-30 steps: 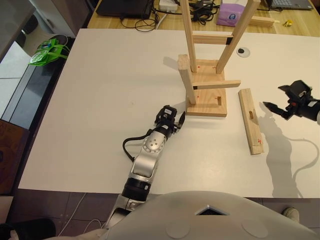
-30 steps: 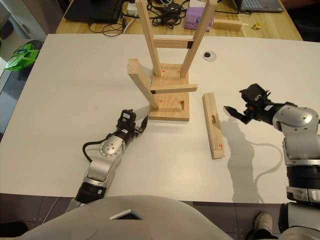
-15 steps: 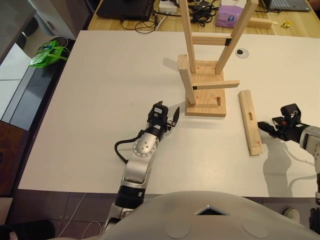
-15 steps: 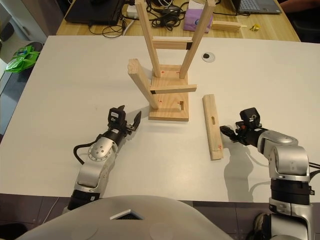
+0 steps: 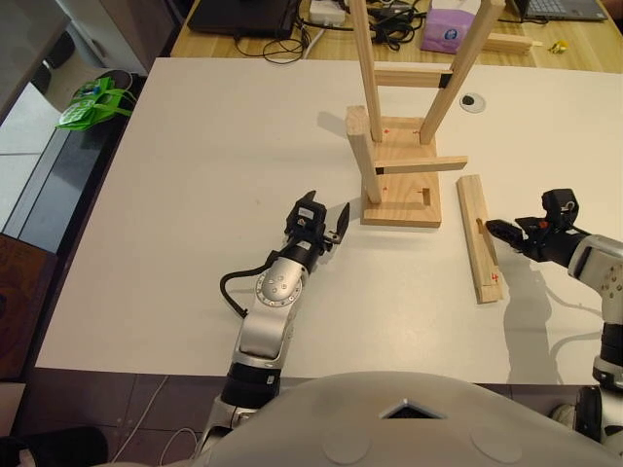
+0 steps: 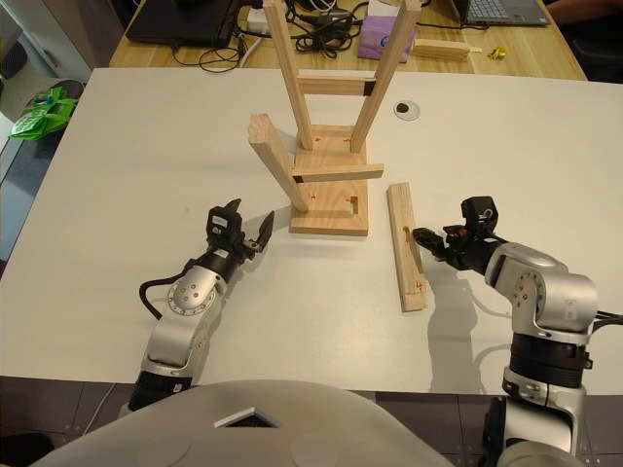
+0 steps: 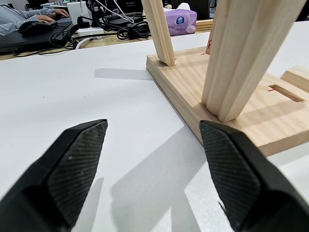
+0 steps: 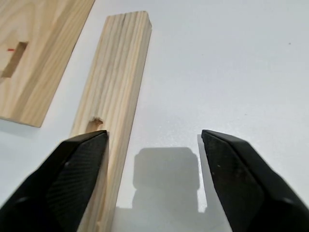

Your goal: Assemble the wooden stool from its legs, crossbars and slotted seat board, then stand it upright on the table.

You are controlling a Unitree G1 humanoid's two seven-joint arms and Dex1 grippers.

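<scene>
The slotted seat board (image 5: 401, 201) lies flat on the white table. Two long legs (image 5: 366, 68) joined by a crossbar (image 5: 409, 77) rise from it. A shorter tilted leg (image 5: 363, 156) with a second crossbar (image 5: 424, 165) stands at its near left corner. A loose leg (image 5: 479, 238) lies flat just right of the board. My left gripper (image 5: 327, 210) is held open just above the table left of the board's near corner (image 7: 251, 111). My right gripper (image 5: 499, 232) is open low at the loose leg's (image 8: 116, 82) right side, one finger over its edge.
A round cable grommet (image 5: 473, 101) sits in the table behind the stool. Beyond the far edge is a desk with a laptop (image 5: 243, 15), cables, a tissue pack (image 5: 450, 24) and another wooden piece (image 5: 508, 42). A green object (image 5: 92, 102) lies off the table's left side.
My right gripper came down from the right and moved left against the loose leg, which slid slightly toward the seat board. My left gripper rose a little.
</scene>
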